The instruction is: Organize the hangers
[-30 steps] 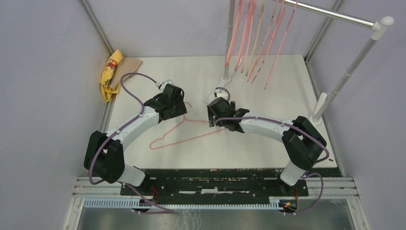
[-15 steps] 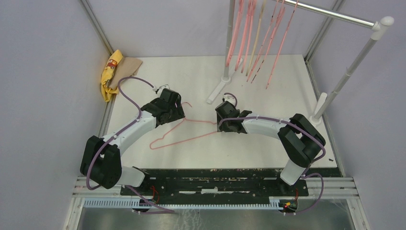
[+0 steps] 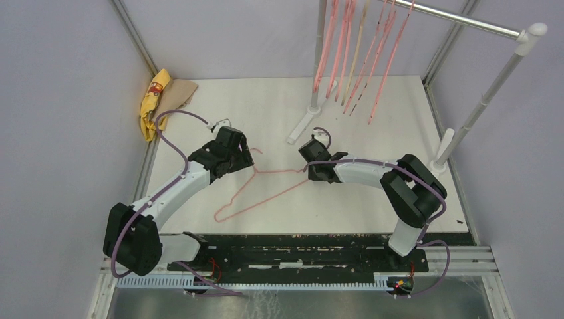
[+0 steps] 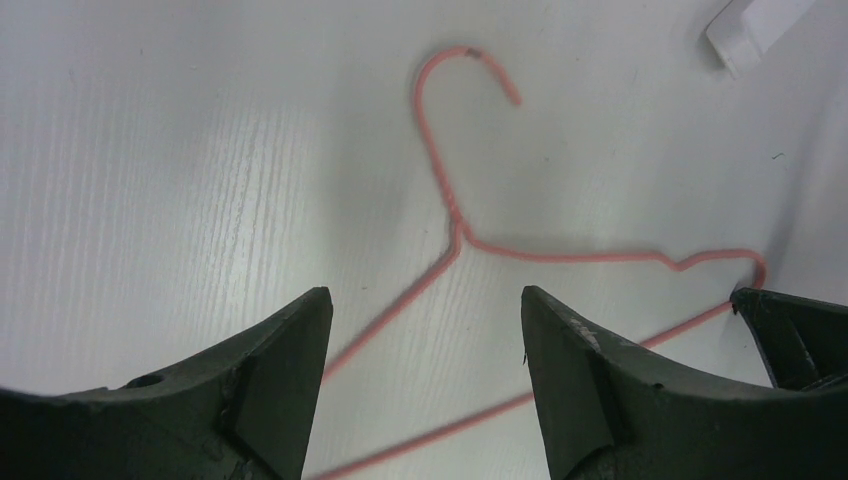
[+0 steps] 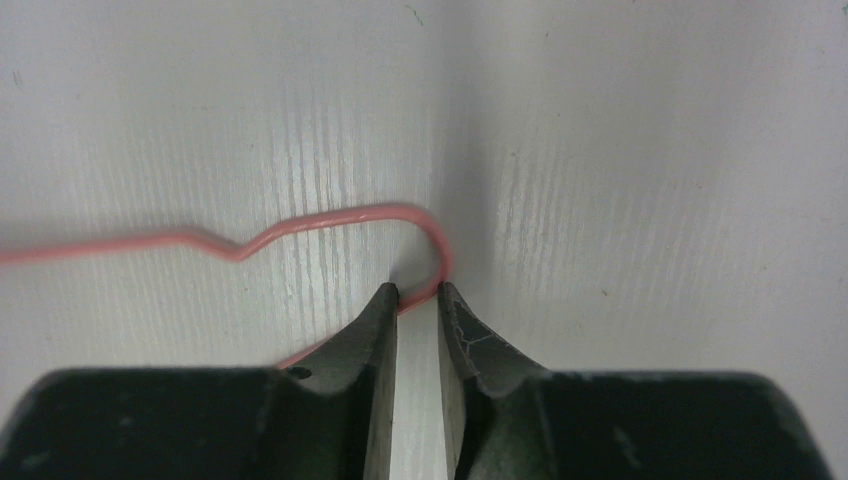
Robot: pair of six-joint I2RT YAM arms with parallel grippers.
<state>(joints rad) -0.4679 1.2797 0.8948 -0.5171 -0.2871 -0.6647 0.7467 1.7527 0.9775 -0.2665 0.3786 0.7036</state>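
left tool [image 4: 425, 300] spread over pink hanger [image 4: 560, 257]; right tool [image 5: 418, 292] pinching its corner

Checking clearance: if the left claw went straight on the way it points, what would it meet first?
Probably the pink wire hanger: its sloping arm lies between the fingers of the open left claw; height unclear.

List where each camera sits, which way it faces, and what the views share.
Top external: above and behind the arms, looking down on the white table; both arms show whole.
Left wrist: on the left arm, looking down past the open left gripper at the hook of the pink wire hanger.
Right wrist: on the right arm, looking down past the right gripper, closed about the hanger's shoulder bend.
Shared: all three show that hanger; the left wrist view also catches the right gripper's tip.
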